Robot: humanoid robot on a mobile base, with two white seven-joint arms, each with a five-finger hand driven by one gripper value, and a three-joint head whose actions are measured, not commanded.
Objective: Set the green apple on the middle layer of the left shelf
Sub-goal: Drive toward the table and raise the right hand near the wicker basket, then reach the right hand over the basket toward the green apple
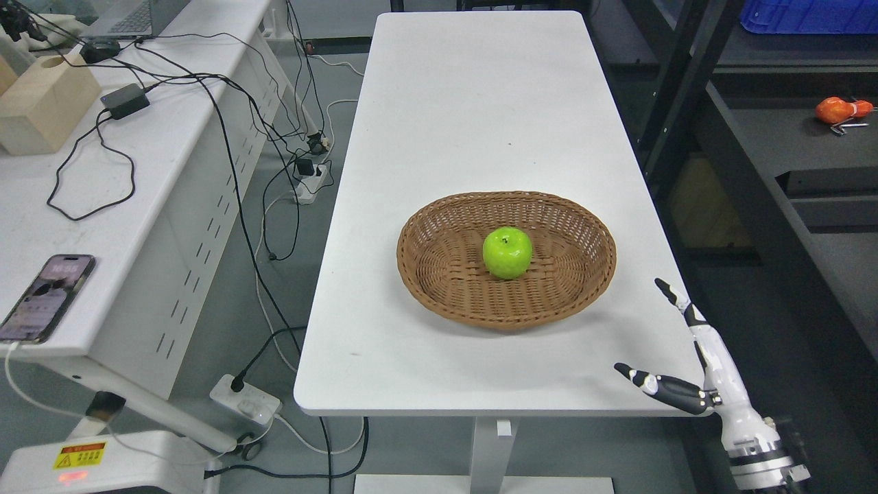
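A green apple (507,252) sits upright in the middle of a brown wicker basket (439,274) on a white table (473,116). My right hand (686,357) rises at the lower right, beside the table's near right corner, with fingers spread and holding nothing. It is to the right of the basket and nearer than it, well apart from the apple. My left arm does not show. A dark shelf unit (775,171) stands to the right of the table.
A second white desk (137,158) at the left carries a phone (45,296), a wooden block (42,103), a power adapter and many cables. An orange object (840,110) lies on the dark shelf at the right. A blue crate (809,15) sits at the top right.
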